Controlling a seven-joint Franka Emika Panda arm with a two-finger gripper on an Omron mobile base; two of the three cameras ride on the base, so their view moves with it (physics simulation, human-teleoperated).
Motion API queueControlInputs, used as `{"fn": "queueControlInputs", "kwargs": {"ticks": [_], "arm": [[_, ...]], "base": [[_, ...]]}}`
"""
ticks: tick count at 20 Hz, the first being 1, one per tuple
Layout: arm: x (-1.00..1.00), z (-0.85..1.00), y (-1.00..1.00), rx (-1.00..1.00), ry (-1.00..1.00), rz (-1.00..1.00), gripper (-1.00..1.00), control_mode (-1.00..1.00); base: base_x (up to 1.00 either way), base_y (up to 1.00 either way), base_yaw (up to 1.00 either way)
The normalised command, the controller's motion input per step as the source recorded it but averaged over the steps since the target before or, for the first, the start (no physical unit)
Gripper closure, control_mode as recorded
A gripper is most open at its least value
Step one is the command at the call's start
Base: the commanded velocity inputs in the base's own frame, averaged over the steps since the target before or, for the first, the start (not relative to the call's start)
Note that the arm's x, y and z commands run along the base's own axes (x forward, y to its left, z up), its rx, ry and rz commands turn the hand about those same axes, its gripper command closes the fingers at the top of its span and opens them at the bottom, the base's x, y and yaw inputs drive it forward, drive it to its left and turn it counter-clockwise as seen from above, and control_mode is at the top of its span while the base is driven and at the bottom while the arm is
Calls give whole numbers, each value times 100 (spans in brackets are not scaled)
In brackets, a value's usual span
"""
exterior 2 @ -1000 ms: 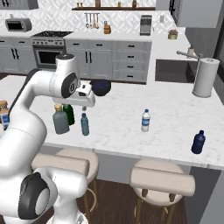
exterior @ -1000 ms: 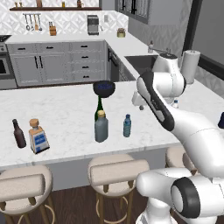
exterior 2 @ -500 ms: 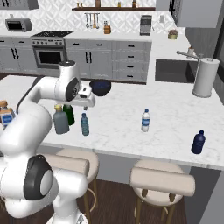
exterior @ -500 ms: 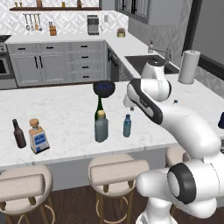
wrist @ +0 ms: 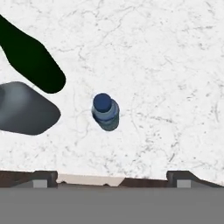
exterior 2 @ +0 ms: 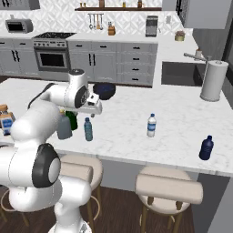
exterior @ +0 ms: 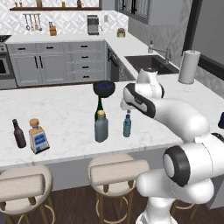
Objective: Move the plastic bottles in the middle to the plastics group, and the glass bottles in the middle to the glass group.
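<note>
You are watching the arm swinging in over the teal bottle (wrist: 105, 112), standing mid-frame on the counter (wrist: 166, 65) beside the two glass bottles (exterior: 100, 124). The claw (exterior: 128, 110) is hovering above it, spread wide, gripping nothing; the pickup looks next.

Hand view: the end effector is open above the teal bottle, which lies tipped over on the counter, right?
Not quite. The teal bottle stands upright, seen cap-first in the hand view. The end effector is open above it.
</note>
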Motion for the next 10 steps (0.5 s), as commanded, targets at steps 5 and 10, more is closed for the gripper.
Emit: {"fn": "queueControlInputs", "kwargs": {"ticks": [5,10], "arm": [[27,-49,1,0,-5,0,-100,-100],[27,-34,13,0,-9,0,-100,-100]], "base": [[0,0,0],[0,0,0]]}}
